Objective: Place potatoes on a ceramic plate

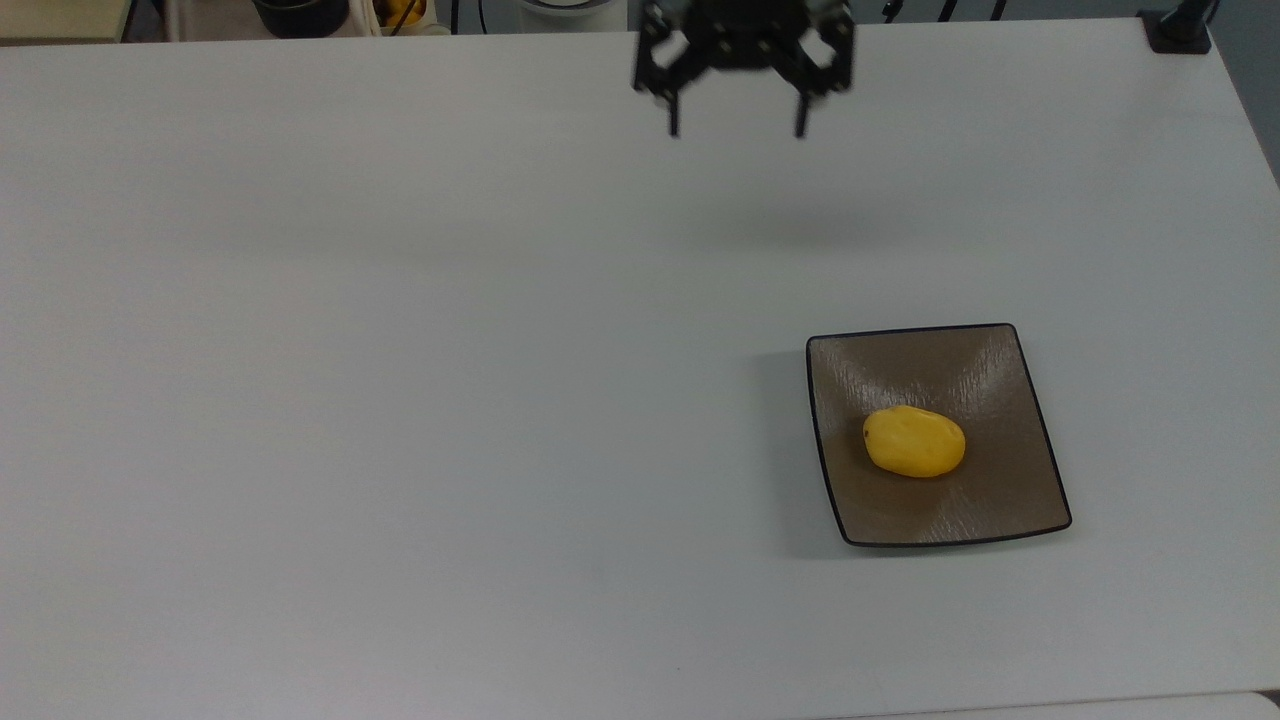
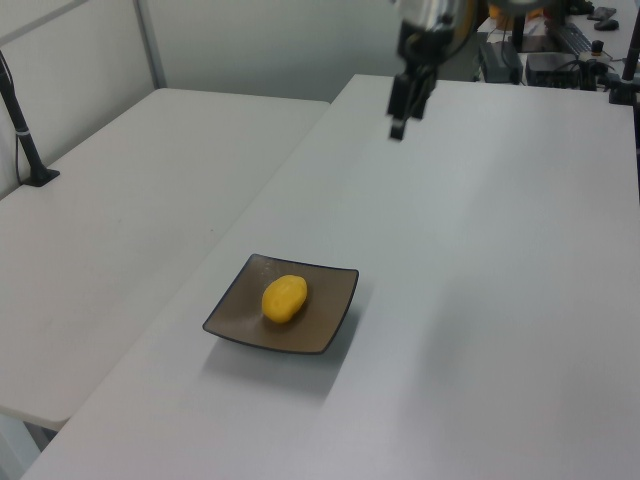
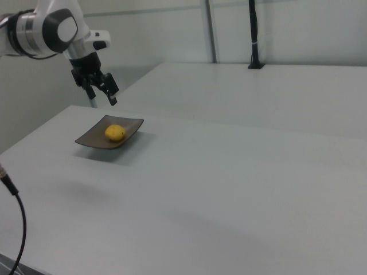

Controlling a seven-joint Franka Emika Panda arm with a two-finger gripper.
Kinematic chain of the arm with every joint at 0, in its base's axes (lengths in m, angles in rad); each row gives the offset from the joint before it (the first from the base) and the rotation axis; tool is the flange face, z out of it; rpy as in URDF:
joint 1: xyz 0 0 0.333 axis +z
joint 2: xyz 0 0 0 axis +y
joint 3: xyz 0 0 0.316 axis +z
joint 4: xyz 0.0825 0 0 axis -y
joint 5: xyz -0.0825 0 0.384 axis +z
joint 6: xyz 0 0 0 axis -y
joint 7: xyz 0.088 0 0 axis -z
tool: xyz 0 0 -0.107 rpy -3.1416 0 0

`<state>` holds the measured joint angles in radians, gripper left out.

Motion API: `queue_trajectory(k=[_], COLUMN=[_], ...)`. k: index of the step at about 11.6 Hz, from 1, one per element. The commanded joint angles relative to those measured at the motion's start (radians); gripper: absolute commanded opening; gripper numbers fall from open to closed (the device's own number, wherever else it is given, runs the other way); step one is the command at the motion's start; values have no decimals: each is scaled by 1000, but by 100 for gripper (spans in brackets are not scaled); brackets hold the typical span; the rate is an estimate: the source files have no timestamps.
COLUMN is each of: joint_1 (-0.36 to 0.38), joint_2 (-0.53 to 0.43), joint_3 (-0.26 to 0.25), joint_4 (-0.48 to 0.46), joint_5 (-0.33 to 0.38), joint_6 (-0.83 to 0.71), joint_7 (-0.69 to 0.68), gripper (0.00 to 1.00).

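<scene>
gripper (image 1: 737,130) spread; potato (image 1: 914,441) lengthwise across plate (image 1: 1000,360)

- The black two-finger gripper (image 1: 736,128) is seen at the upper edge of the top view, held up in the air.
- Its two fingers (image 1: 674,122) are spread wide apart, pointing down, with nothing held between them.
- In the right view, the white arm (image 3: 49,28) is bent, with the gripper (image 3: 104,98) pointing downward.
</scene>
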<state>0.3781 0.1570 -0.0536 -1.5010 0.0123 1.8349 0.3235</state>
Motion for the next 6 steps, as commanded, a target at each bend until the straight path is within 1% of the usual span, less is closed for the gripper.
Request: queue_trajectory(k=[1,2,3,4,5,6], joint_1=[-86,-109,-146,-201,-264,-306], joint_2=[-215,-252,-269,-283,-298,-297], joint_3=[9,9,12,32,70,95], joint_4=[-148,-162,-162,-171,-191,-192], joint_5=[0,1,4,35,63,63], joint_6=[-141,-193,-242,-276,-289,-284], joint_7=[5,-6,-24,-78,-133,-170], gripper=[100,100,100,100,100,100])
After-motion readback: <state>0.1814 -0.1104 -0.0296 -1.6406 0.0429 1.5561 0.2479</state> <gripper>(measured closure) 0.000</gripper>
